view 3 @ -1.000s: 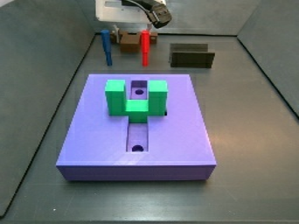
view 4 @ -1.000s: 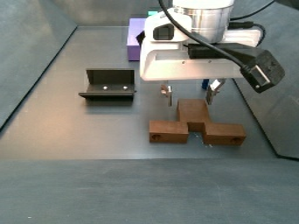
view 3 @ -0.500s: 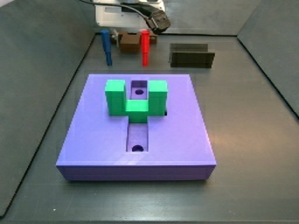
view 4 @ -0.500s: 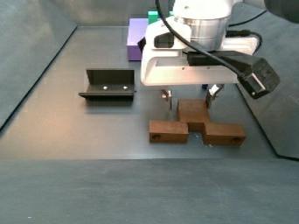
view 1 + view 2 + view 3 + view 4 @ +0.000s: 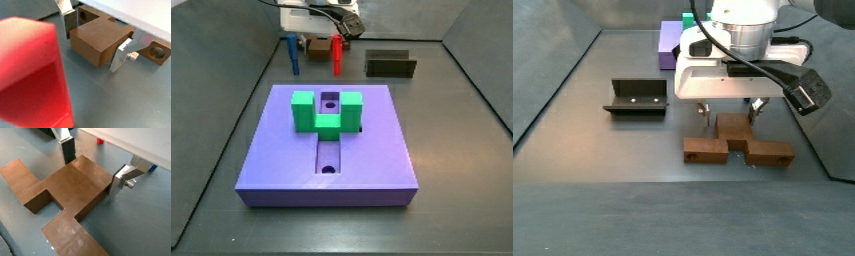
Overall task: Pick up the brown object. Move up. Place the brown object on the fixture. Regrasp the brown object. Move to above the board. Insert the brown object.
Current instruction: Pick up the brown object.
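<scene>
The brown object (image 5: 734,148) lies flat on the grey floor, a T-shaped brown piece with round holes (image 5: 83,15) in its arms. My gripper (image 5: 730,110) is down over its stem, one silver finger (image 5: 67,150) on each side of that stem (image 5: 73,180). It is open: a small gap shows at one finger, while the other finger (image 5: 123,52) sits close against the brown side. The fixture (image 5: 636,97) stands apart beside it, also seen as a dark block (image 5: 392,65). The purple board (image 5: 329,150) carries a green U-shaped block (image 5: 327,110).
A red peg (image 5: 337,52) and a blue peg (image 5: 293,52) stand upright between the board and the gripper. The red peg (image 5: 30,75) looms very close in a wrist view. Grey walls enclose the floor on all sides.
The gripper has sunk slightly lower around the brown object's stem. The brown object, the fixture and the board have stayed put.
</scene>
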